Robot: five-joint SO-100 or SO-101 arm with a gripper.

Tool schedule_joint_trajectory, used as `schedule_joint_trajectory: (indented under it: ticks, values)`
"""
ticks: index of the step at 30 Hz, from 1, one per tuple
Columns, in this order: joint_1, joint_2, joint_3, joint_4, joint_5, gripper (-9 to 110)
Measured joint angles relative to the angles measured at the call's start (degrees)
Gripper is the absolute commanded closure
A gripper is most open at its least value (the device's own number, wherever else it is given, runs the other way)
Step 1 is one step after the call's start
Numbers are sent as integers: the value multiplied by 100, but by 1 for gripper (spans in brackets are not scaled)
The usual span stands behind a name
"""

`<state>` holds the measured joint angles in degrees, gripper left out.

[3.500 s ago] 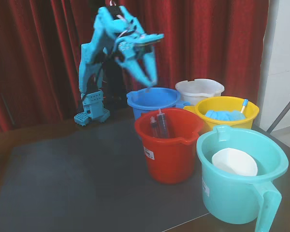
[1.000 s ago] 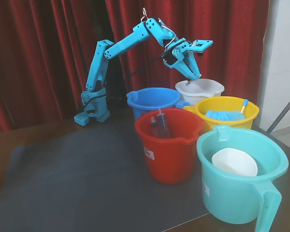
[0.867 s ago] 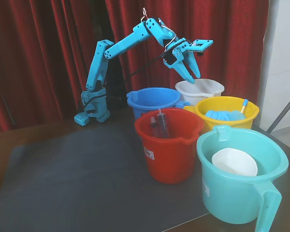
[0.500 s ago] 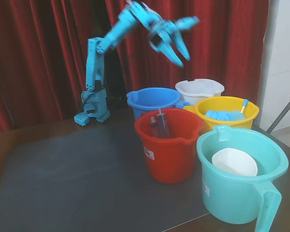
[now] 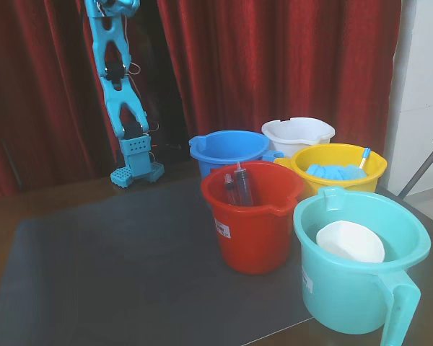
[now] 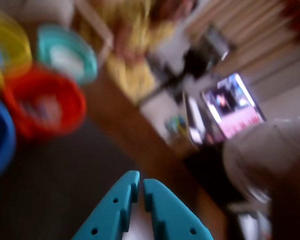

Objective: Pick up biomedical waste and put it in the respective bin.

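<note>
The small clear tube does not show in either view; the dark mat (image 5: 115, 267) is bare. The white bucket with a wavy rim (image 5: 297, 133) stands at the back of the bucket group in the fixed view. My teal arm (image 5: 119, 79) stands upright at the back left, and its gripper is cut off by the top edge there. In the blurred wrist view my gripper (image 6: 141, 181) is shut with nothing between the fingers, high above the table and away from the buckets.
A blue bucket (image 5: 227, 149), a yellow bucket (image 5: 338, 167) with blue items, a red bucket (image 5: 252, 216) holding syringes and a teal bucket (image 5: 361, 259) with a white bowl cluster at the right. Red curtain behind. The wrist view shows the red bucket (image 6: 45, 105) at left and room clutter beyond the table edge.
</note>
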<state>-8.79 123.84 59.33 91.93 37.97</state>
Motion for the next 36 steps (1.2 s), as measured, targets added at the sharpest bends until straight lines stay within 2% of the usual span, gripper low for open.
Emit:
schedule_joint_trajectory:
  ticks: [5, 8, 9, 12, 13, 17, 20, 28, 29, 33, 36]
  values:
    - [1195, 475, 1934, 0, -1793, 102]
    - [1433, 1301, 3691, -220, -2206, 102]
    - [1503, 1793, 4860, -782, -2268, 102]
    - [1617, 2593, 6662, -1898, -2338, 102]
    - [1600, 3410, 8156, -2874, -2338, 102]
    - [1494, 4896, 10591, -4219, -2338, 102]
    - [1573, 5704, 10863, -4122, -2329, 102]
    - [1529, 5432, 10907, -3155, -2355, 102]
    - [1547, 5396, 10907, -2566, -2355, 102]
    - [1556, 5405, 10907, -1714, -2294, 102]
    - [1626, 5423, 10907, -1556, -2294, 102]
